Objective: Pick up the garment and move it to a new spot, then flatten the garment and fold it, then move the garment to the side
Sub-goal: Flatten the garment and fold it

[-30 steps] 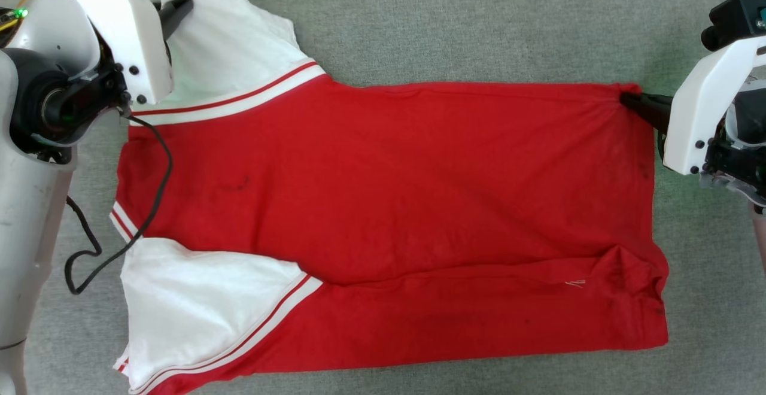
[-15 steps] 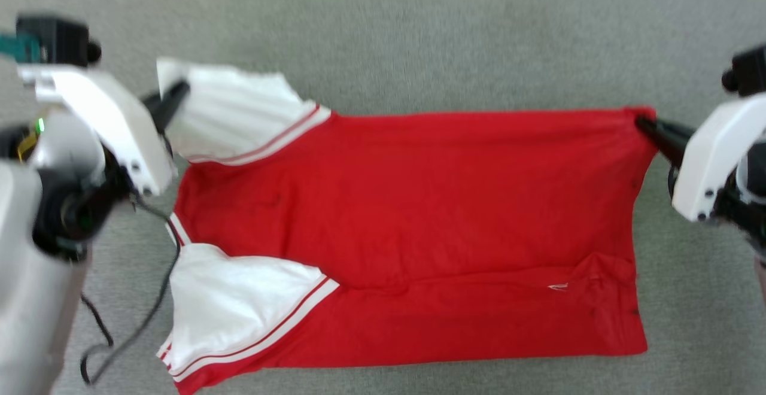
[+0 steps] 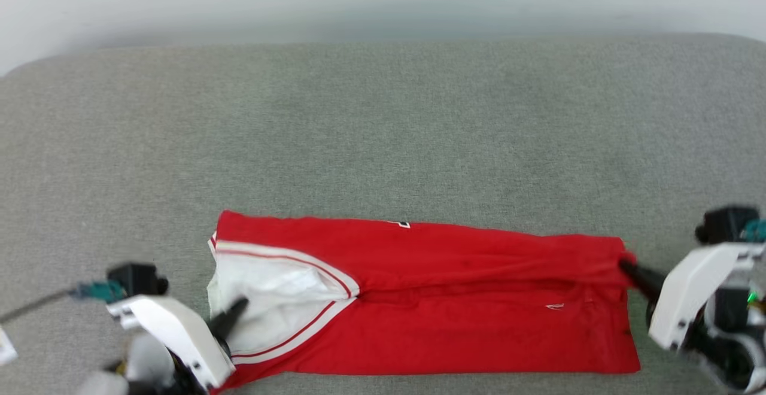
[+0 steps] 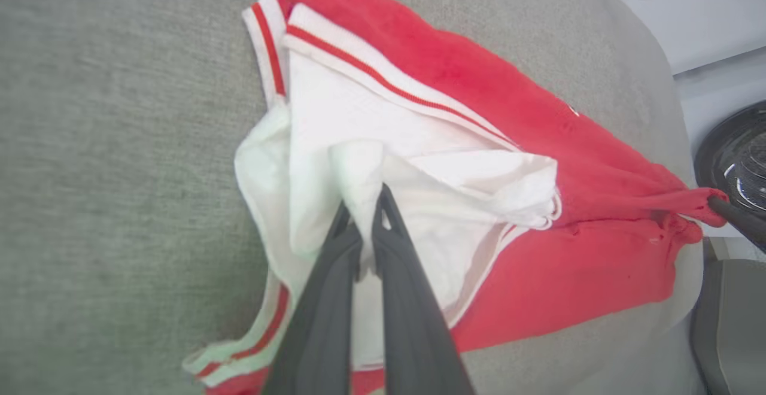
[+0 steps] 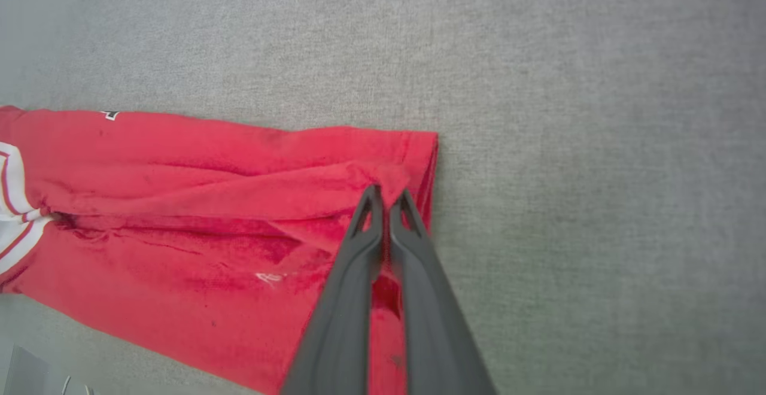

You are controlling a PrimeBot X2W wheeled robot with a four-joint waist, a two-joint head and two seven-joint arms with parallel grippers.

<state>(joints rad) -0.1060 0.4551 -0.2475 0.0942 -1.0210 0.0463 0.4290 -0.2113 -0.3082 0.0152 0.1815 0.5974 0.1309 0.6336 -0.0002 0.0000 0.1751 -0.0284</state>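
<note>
Two tight pinches: left gripper (image 4: 362,203) clamps the jersey's (image 3: 449,299) white sleeve (image 4: 359,155), right gripper (image 5: 388,194) its hem corner (image 5: 396,176), probably to pull the fold straight.

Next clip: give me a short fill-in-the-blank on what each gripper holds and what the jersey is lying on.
1. The left gripper has its fingers shut on the ____ sleeve panel of the garment.
2. The right gripper pinches a corner of the ____ body cloth at the other end.
3. The garment lies on a ____ fabric surface.
Missing words: white; red; grey.
</note>
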